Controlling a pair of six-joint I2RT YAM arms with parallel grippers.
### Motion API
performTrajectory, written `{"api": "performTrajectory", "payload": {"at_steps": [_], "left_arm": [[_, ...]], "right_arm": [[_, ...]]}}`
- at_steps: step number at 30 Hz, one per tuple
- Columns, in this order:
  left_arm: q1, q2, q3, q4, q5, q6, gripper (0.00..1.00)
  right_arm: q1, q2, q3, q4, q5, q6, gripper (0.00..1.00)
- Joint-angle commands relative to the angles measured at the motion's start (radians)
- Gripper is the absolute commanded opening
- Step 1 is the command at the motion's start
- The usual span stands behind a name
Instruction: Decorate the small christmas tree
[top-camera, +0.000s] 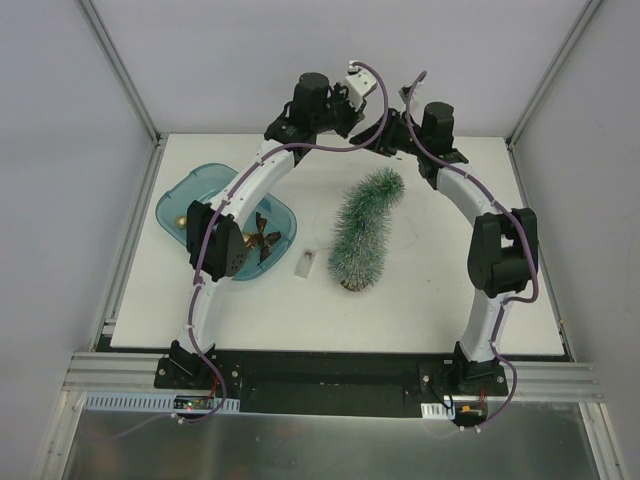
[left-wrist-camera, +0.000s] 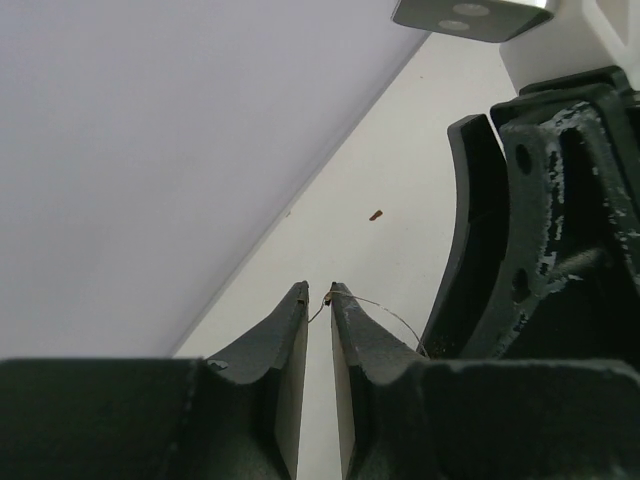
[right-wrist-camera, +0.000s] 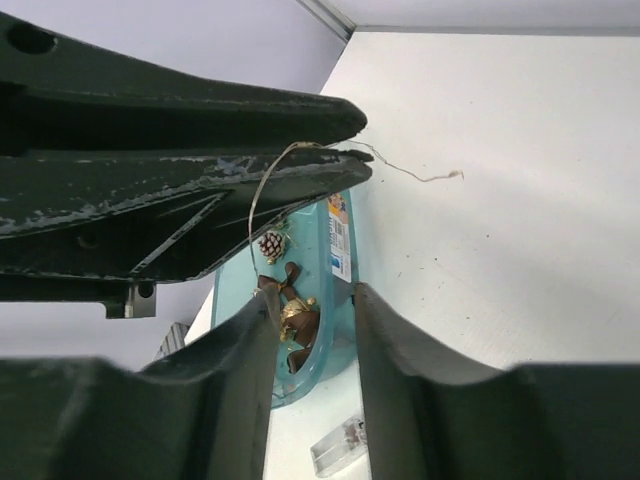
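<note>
The small christmas tree (top-camera: 363, 232) stands mid-table, frosted green and leaning, on a round brown base. Both arms reach over the far edge of the table behind it. My left gripper (top-camera: 368, 128) (left-wrist-camera: 319, 293) is slightly open, with a thin gold thread (left-wrist-camera: 390, 312) across its fingertips. In the right wrist view that thread (right-wrist-camera: 255, 215) loops down from the left fingers (right-wrist-camera: 300, 120) to the tip of my right gripper's left finger. My right gripper (top-camera: 392, 140) (right-wrist-camera: 314, 295) is open, with a clear gap between its fingers. What hangs on the thread is hidden.
A teal tray (top-camera: 200, 190) (right-wrist-camera: 340, 345) at the left holds a brown bow (top-camera: 262, 243) (right-wrist-camera: 295, 315), a pinecone (right-wrist-camera: 271, 244) and a gold ball (top-camera: 181, 219). A small clear plastic piece (top-camera: 305, 265) (right-wrist-camera: 340, 445) lies beside the tree. White walls enclose the table.
</note>
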Motion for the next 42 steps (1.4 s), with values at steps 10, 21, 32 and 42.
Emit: {"api": "performTrajectory", "payload": {"at_steps": [10,21,32,42], "left_arm": [[0.011,-0.073,0.028,0.016,0.017,-0.035,0.28],[0.052,-0.146,0.036,-0.025,-0.056,-0.081,0.99],[0.160,-0.352,-0.074,-0.146,0.003,-0.150,0.99],[0.161,-0.484,-0.166,-0.263,0.086,-0.242,0.99]], "right_arm": [[0.001,-0.054,-0.024,0.149,0.037,0.017,0.00],[-0.112,-0.177,-0.183,0.267,0.158,0.079,0.00],[-0.224,-0.270,-0.251,0.303,0.264,0.060,0.00],[-0.220,-0.658,-0.593,0.357,0.335,0.017,0.00]]}}
